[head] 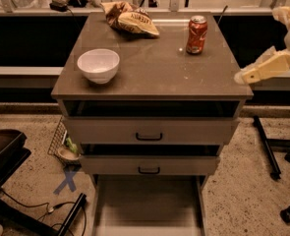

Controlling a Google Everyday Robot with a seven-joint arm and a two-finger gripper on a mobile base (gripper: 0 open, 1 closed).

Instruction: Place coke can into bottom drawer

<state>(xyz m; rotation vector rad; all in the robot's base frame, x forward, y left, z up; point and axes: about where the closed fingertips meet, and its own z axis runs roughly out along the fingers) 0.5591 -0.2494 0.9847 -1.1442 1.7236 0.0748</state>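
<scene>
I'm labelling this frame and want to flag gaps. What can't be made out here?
Camera view:
- gripper, at the right edge beside the cabinet top: its arm is cut off by the frame.
- bottom drawer, pulled out: front end cut off by the lower edge.
- coke can, back right on top: lettering too small to read.
- open slot under the top: too dark inside.

The coke can (197, 35) stands upright toward the back right of the bench (154, 75), red with white lettering and a silver top. The bottom drawer (148, 203) is pulled out at the foot of the cabinet, a wide shallow tray with a pale flat floor. The gripper (244, 76) hovers at the bench's right edge, apart from the can.
</scene>
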